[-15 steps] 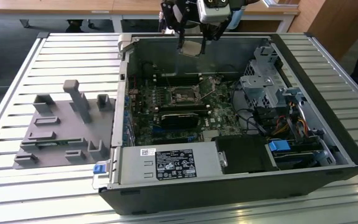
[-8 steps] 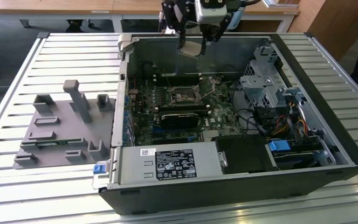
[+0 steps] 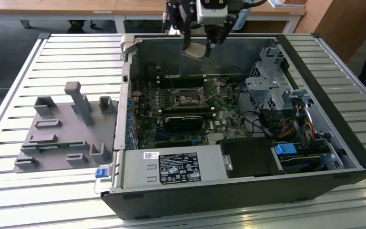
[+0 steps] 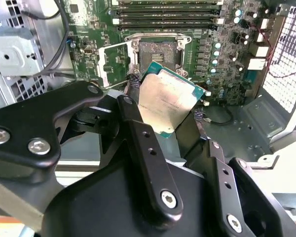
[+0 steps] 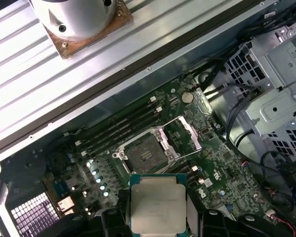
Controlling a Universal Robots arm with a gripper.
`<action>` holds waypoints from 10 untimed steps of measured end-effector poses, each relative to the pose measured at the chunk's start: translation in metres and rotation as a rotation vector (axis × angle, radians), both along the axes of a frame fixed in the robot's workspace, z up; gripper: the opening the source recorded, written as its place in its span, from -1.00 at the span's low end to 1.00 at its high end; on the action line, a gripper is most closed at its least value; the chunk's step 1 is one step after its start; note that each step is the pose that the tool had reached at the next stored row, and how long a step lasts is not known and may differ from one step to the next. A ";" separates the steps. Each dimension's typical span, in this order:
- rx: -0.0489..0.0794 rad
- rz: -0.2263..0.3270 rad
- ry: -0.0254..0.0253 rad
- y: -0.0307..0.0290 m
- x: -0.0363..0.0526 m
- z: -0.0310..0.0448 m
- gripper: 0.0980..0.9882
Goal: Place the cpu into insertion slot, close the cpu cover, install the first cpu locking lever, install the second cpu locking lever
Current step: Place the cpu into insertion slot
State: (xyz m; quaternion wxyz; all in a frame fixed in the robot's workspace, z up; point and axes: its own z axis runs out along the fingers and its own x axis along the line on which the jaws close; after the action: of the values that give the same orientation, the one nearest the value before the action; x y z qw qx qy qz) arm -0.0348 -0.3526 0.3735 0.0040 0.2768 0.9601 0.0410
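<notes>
The gripper (image 3: 199, 46) hangs over the far rim of the open computer case (image 3: 335, 143), its 2 black fingers (image 4: 135, 123) pinching the cpu (image 3: 196, 49) by opposite edges. In the exterior view the chip is a pale square held at a tilt, well above the motherboard (image 3: 170, 121) and apart from it. In the second wrist view the cpu (image 4: 170, 101) shows its silver-grey top plate and a thin green border, clamped between the fingers with the gripper (image 4: 167, 118) closed onto it. The first wrist view has the same chip (image 5: 158, 207) square-on between the 2 fingers, the gripper (image 5: 158, 219) gripping it from both sides. The insertion slot (image 3: 188, 99) lies near the middle of the board, a dark square with a metal rim. It is uncovered and bare in both wrist views (image 4: 159, 53) (image 5: 147, 155). The cpu cover (image 4: 113, 61) is swung up off the socket on its hinge, a thin silver frame with a square window, also seen standing beside the socket in the first wrist view (image 5: 186, 134). A thin metal lever (image 5: 195, 154) runs out from the socket's edge there. Long black memory slots (image 4: 167, 15) lie just beside the socket. On the exterior view's left a grey fixture tray (image 3: 62, 129) rests on the slatted table (image 3: 17, 71), right beside the case
</notes>
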 end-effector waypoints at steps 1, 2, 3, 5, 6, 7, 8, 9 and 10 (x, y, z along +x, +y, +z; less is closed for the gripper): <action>-0.001 -0.009 0.0000 0.0000 0.0000 -0.0001 0.00; -0.001 -0.019 0.0000 0.0000 0.0000 -0.0002 0.00; -0.002 -0.029 0.0001 0.0000 0.0000 -0.0003 0.00; -0.003 -0.048 0.0001 0.0000 0.0000 -0.0004 0.00; -0.003 -0.057 0.0000 0.0000 0.0000 -0.0005 0.00; -0.003 -0.066 0.0000 0.0000 0.0000 -0.0006 0.00; -0.003 -0.075 0.0001 0.0000 0.0000 -0.0007 0.00; -0.004 -0.084 0.0001 0.0000 0.0000 -0.0007 0.00; -0.004 -0.094 0.0001 0.0000 0.0000 -0.0008 0.00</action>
State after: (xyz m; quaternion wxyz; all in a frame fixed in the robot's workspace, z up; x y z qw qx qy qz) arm -0.0348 -0.3526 0.3727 0.0064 0.3214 0.9461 0.0389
